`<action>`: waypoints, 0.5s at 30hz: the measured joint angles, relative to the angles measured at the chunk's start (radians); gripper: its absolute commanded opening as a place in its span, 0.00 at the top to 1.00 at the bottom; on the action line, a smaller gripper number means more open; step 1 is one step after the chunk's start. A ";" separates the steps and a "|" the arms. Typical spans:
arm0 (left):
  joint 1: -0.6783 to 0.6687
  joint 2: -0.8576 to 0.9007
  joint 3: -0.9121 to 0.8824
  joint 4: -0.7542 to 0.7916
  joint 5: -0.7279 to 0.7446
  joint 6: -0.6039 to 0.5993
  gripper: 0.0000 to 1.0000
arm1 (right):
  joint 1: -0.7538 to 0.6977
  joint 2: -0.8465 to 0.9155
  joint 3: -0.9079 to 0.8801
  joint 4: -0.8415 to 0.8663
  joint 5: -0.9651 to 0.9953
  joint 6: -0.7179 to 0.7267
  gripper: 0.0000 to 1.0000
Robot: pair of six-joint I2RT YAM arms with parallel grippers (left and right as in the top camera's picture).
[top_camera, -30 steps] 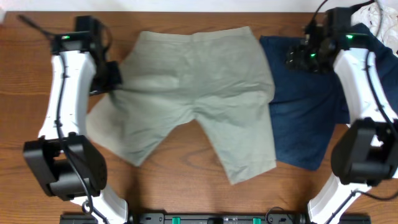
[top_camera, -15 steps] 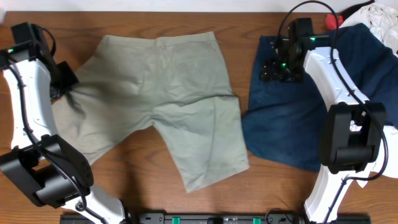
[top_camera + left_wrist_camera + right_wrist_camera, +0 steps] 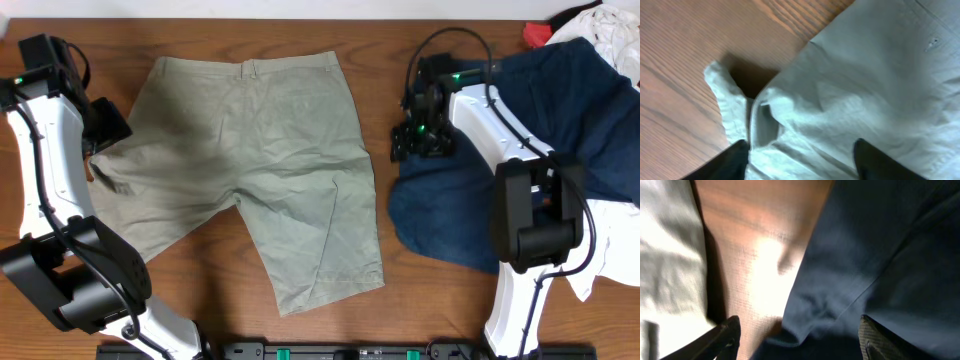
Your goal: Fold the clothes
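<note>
The clothes, khaki shorts (image 3: 250,160), lie spread and wrinkled on the wooden table (image 3: 300,320), waistband toward the far edge. My left gripper (image 3: 102,135) hovers at the shorts' left leg hem. In the left wrist view it (image 3: 802,165) is open, its dark fingertips (image 3: 727,162) wide apart over the shorts' rumpled hem (image 3: 765,120), gripping nothing. My right gripper (image 3: 415,140) sits right of the shorts, over the left edge of a dark navy garment (image 3: 520,150). In its wrist view it (image 3: 800,345) is open, with the navy edge (image 3: 840,305) lying between the fingers.
The navy garment covers the right side of the table, bunched at its left edge. White cloth (image 3: 600,25) and a red cloth (image 3: 537,35) lie at the far right corner. More white cloth (image 3: 600,250) shows at the right edge. Bare wood (image 3: 755,255) separates shorts and navy garment.
The left gripper dragged the shorts to the left and has now opened, letting go of the hem. The right gripper moved left and nearer, to the navy garment's left edge.
</note>
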 measured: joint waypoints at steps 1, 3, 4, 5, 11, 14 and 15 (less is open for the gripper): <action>-0.004 0.000 0.000 -0.002 0.000 -0.003 0.24 | 0.003 0.000 -0.001 -0.021 0.002 0.000 0.29; -0.011 0.000 0.000 -0.004 0.000 -0.003 0.22 | 0.005 0.000 -0.001 -0.060 0.009 0.000 0.30; -0.014 0.000 0.000 -0.005 0.000 -0.003 0.22 | 0.005 0.000 -0.001 -0.077 0.019 0.000 0.30; -0.018 0.000 0.000 -0.004 0.000 -0.004 0.22 | 0.005 0.000 -0.001 -0.095 0.029 0.000 0.32; -0.032 0.000 0.000 -0.005 0.000 -0.003 0.21 | 0.005 0.000 -0.001 -0.178 0.076 0.001 0.37; -0.036 0.000 0.000 -0.005 0.000 -0.003 0.21 | 0.005 0.000 -0.002 -0.189 0.089 0.001 0.38; -0.037 0.000 0.000 -0.005 0.000 -0.004 0.21 | 0.006 0.000 -0.003 -0.189 0.092 0.001 0.38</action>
